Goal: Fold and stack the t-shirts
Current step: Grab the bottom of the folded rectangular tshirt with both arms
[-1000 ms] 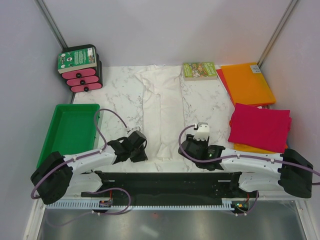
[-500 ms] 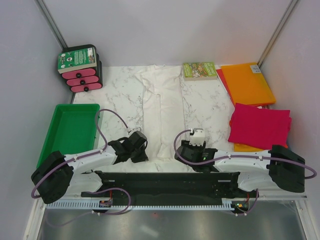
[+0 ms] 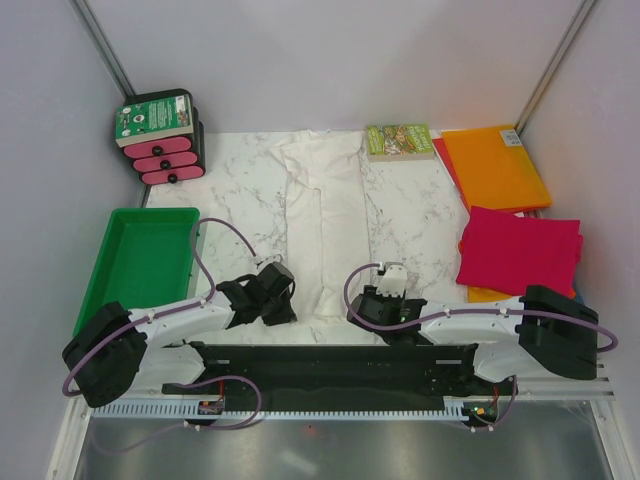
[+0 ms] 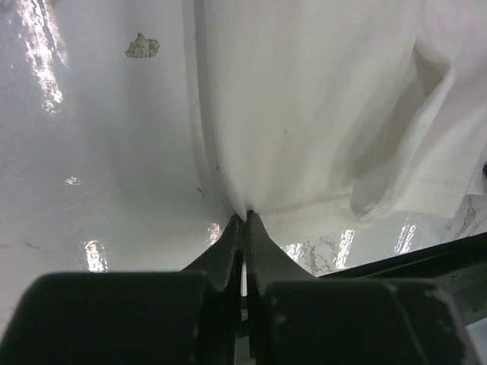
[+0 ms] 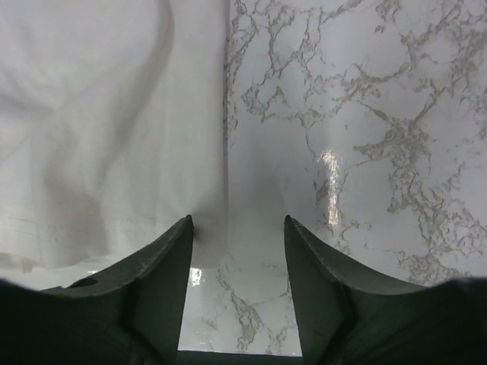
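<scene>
Green tray point(image 3: 150, 211) set at left edge; book point(image 3: 398, 140) cover lettering unreadable; white shirt point(image 3: 322, 215) laid lengthwise mid-table, near hem pinched in closed left claw point(image 4: 245, 217); right claw point(image 5: 237, 220) spread wide at its other corner.

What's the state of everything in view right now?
white shirt, folded into a long strip
magenta shirt, folded, right side
orange shirt, folded, back right
book, closed
left end effector, shut on white shirt's hem
right end effector, open at its near right corner
</scene>
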You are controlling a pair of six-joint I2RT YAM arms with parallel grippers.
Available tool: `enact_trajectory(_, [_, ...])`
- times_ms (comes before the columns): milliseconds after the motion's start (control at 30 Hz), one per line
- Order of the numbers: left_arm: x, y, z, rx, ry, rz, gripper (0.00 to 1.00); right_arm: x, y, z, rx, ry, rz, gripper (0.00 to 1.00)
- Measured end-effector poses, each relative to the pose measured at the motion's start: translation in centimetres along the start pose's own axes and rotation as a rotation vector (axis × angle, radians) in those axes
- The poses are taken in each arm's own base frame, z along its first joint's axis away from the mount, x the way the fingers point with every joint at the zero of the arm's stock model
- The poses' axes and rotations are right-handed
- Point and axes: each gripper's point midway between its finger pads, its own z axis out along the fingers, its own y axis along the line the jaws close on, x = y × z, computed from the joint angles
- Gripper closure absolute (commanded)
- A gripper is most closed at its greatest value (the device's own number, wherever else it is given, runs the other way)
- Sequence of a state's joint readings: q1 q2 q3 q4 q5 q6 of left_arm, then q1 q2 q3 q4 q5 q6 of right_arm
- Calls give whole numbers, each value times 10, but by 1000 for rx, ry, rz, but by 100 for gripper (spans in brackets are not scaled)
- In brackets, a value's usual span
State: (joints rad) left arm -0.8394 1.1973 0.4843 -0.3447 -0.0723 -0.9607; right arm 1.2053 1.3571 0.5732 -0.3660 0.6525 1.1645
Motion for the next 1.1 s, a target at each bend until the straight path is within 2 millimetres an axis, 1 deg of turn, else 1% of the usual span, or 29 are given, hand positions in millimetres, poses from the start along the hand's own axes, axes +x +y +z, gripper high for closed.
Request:
enact_trajectory(100, [0,0,0,0,0,0,98,1,-1,0,4,6,9,56])
enact_trajectory(167, [0,0,0,0,0,1,98,2,-2,0,7,10,11,59])
enact_trajectory(333, [0,0,0,-2,0,1,98,4,-2,-1,8,20,20,62])
enact_trajectory(533, [1,1,-1,-9,5,5,98,7,0,-2,1,38,38,72])
enact_trajectory(800, [2,1,-1,-13,9,6,98,10,4,-3,-9,56,78,74])
enact_trajectory(833, [2,1,-1,-14,9,6,98,10,4,-3,-10,57,79,80])
enact_trajectory(933, [2,1,-1,-15,10,6,98,11,6,-3,-17,63,89,90])
enact_trajectory(1000, [2,1,-1,-15,10,6,98,12,10,-3,-26,69,99,92])
enact_trajectory(1100, [2,1,-1,-15,10,6,98,13,13,-3,-37,79,111,100])
